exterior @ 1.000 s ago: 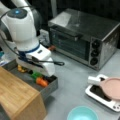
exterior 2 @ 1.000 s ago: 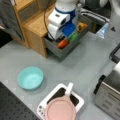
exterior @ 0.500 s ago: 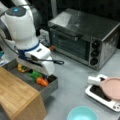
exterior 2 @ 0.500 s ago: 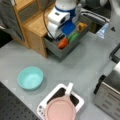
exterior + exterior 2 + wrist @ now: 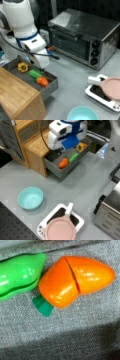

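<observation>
Hand (image 5: pixel 42 70) over drawer (image 5: pixel 51 83), well above carrot (image 5: pixel 75 280), beside green vegetable (image 5: pixel 20 272).

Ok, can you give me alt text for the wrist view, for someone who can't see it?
Close-up from above of an orange toy carrot with a green stub, lying on the grey floor of a drawer. A green toy vegetable touches its blunt end on the left. The gripper is not in this view.

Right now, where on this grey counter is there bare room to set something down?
Bare grey counter lies between the grey open drawer, silver toaster oven and white tray. Crowded: the drawer, holding an orange toy carrot, green toy vegetable and yellow toy pepper.
</observation>
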